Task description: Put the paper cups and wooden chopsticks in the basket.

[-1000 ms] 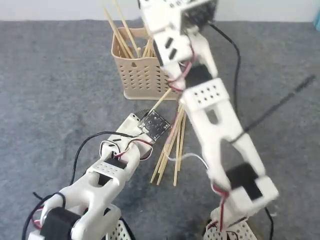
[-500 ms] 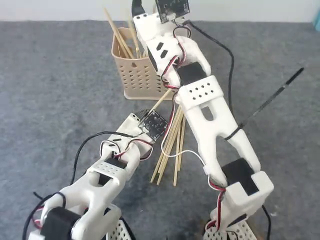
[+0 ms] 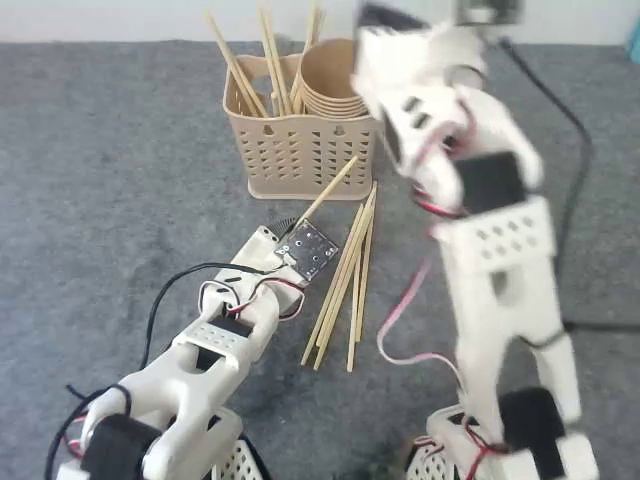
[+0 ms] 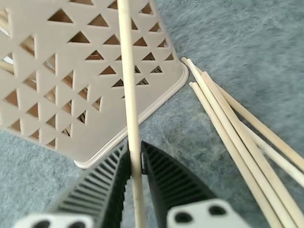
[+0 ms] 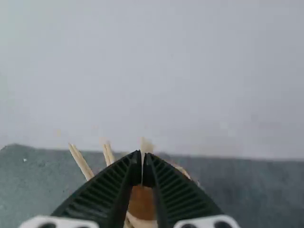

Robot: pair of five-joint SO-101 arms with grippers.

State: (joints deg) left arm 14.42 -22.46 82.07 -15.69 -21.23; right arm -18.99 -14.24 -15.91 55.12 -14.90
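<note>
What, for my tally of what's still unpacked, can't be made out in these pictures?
- Number of cups: in the high view they sit nested in the basket, rims stacked tight, and the blurred right arm covers one side.
- Number of loose chopsticks: in the high view they overlap in a bundle, and the left wrist view's edge cuts them off.
- Right end effector: too blurred in the high view to pick out.

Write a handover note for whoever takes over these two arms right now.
Left tool: shut on one chopstick, held up at the front wall of the basket.
Right tool: shut, empty, raised above the basket.
Done: stacked paper cups and several chopsticks stand in the basket.
Left: the held chopstick, plus the loose chopsticks lying on the grey mat in front of the basket.
</note>
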